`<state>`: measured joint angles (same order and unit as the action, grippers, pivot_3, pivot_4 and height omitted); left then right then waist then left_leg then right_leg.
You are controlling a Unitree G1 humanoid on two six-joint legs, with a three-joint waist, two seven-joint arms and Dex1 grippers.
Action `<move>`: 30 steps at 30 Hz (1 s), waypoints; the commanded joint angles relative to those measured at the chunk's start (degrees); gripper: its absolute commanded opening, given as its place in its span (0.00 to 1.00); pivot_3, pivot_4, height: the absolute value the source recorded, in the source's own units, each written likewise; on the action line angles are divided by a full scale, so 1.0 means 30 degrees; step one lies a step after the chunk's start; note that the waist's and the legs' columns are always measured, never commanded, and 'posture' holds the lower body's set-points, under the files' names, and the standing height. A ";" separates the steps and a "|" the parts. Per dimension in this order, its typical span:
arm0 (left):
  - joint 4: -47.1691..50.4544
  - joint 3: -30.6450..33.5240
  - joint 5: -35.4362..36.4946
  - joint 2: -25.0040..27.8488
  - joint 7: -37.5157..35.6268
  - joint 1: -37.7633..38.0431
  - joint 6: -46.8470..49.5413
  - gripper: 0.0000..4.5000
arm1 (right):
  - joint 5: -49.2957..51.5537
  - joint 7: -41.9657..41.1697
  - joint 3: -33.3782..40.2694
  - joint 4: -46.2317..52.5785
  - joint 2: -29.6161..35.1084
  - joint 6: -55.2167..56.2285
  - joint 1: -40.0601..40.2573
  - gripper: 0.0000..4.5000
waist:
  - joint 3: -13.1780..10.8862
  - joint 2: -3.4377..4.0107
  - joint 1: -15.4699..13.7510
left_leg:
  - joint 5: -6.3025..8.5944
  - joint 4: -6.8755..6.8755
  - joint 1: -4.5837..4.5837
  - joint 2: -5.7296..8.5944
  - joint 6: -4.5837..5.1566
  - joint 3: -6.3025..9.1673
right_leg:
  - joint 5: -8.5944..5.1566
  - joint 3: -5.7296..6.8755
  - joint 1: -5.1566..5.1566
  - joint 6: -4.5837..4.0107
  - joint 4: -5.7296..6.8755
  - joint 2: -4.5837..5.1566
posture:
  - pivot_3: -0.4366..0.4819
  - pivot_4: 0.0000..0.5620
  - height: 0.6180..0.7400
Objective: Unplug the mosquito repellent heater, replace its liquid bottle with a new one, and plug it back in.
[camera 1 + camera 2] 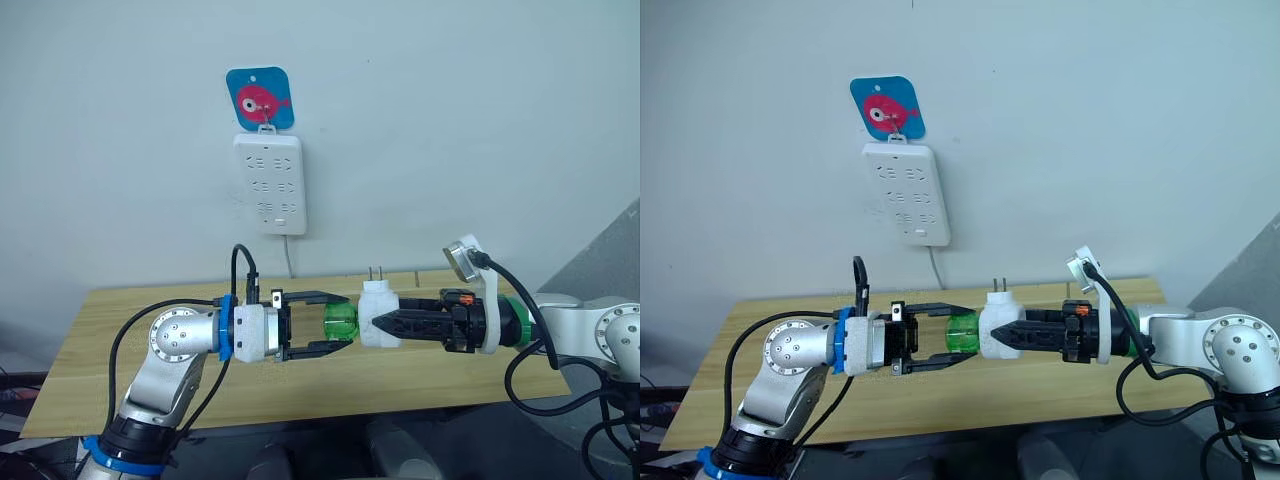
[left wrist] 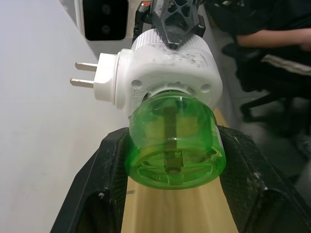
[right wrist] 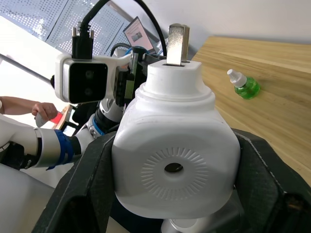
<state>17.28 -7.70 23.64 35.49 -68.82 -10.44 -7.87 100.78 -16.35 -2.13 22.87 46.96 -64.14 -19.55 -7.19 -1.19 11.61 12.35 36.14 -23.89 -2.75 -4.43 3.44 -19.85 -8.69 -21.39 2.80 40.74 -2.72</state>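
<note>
The mosquito repellent heater (image 1: 378, 298), white with two prongs pointing up, hangs in mid-air above the wooden table (image 1: 150, 330). My right gripper (image 1: 376, 323) is shut on its body from the right. A green liquid bottle (image 1: 341, 323) sticks out of the heater toward my left arm. My left gripper (image 1: 346, 322) is shut on this bottle, one black finger (image 2: 104, 184) pressing each side. In the right wrist view a second green bottle (image 3: 244, 86) with a white cap lies on the table beyond the heater (image 3: 175, 145).
A white multi-socket power strip (image 1: 270, 185) hangs on the wall under a blue fish hook (image 1: 260, 98), its cord dropping behind the table. A seated person (image 2: 272, 43) is beside the table's far end.
</note>
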 commanded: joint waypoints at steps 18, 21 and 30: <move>0.0046 -0.0202 0.7810 0.4212 -0.1554 -0.5686 1.7675 0.78 | -0.2327 -0.2730 -0.0123 0.2696 0.0027 0.0162 -0.0200 0.66 | -0.0049 -0.0008 -0.0047 | 0.0001 -0.0018 -0.0008 0.0002 -0.0001 0.0048 | -0.0009 0.0054 -0.0007 -0.0004 -0.0005 -0.0007 | 0.26 0.17 1.00; 0.0314 0.0279 0.7023 0.3938 -0.1783 -0.4915 1.5850 0.92 | -0.1984 -0.2250 -0.0085 0.2399 -0.0118 0.0271 -0.0146 0.66 | -0.0049 -0.0009 -0.0061 | 0.0000 -0.0015 -0.0005 0.0004 -0.0002 0.0035 | -0.0009 0.0034 -0.0005 -0.0004 -0.0006 -0.0006 | 0.27 0.16 1.00; 0.1222 0.1724 0.2591 0.2970 -0.1985 -0.0811 0.6890 0.93 | -0.0880 -0.0701 0.0251 0.1179 -0.0349 0.0594 0.0105 0.66 | -0.0048 -0.0009 -0.0125 | 0.0001 -0.0015 -0.0008 0.0002 -0.0001 0.0021 | -0.0008 0.0017 -0.0007 -0.0005 -0.0012 0.0001 | 0.27 0.15 1.00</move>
<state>19.85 -4.33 33.87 44.83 -74.50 -13.82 18.84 95.91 -18.83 -3.05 26.28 46.19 -63.51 -19.03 -7.34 -1.22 11.24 12.35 36.09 -23.91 -2.74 -4.44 3.48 -19.88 -8.65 -21.40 2.78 40.71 -2.70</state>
